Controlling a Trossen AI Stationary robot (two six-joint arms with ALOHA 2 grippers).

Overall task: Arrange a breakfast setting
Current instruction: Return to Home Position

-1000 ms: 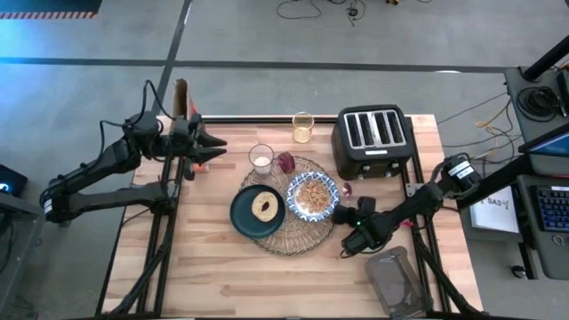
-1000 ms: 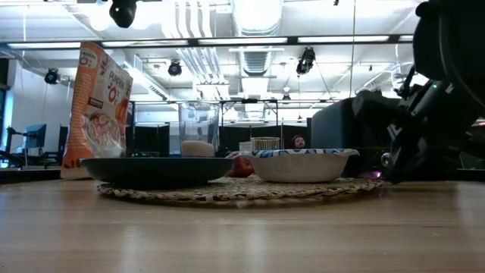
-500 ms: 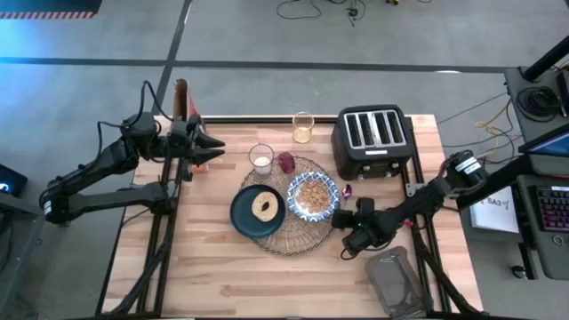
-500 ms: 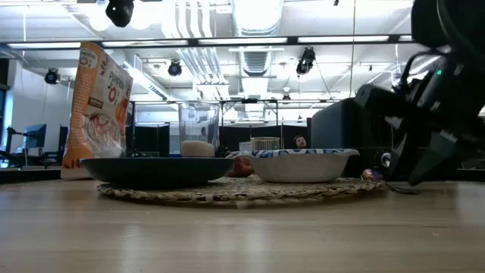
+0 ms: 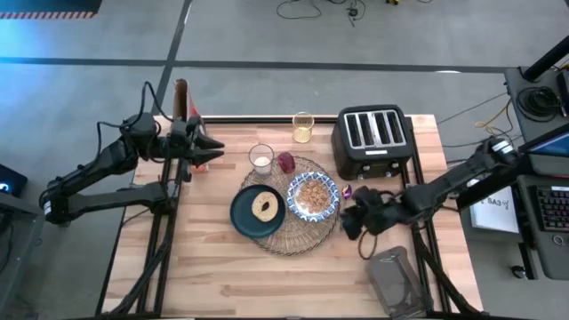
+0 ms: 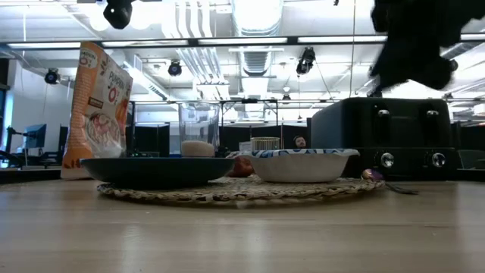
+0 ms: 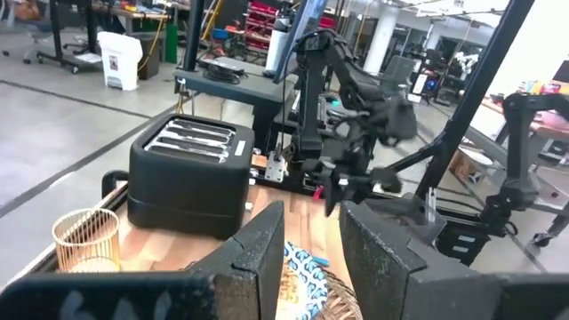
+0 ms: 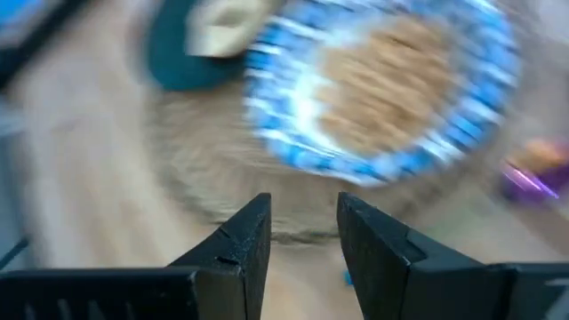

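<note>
Just beside bowl (image 5: 313,196), spoon (image 5: 347,189), near right pincer (image 5: 349,221)

On the counter (image 5: 222,276): one woven placemat (image 5: 293,236), one teal plate (image 5: 242,214), one patterned bowl (image 5: 292,197), one glass (image 5: 260,158), one apple (image 5: 286,163), one spoon (image 5: 347,189), one toaster (image 5: 373,140), one yellow cup (image 5: 303,128).

bright even light from ceiling strips (image 6: 227,40), soft sheen on the wooden table (image 6: 227,227), toaster (image 6: 356,129) in backlit silhouette
</note>
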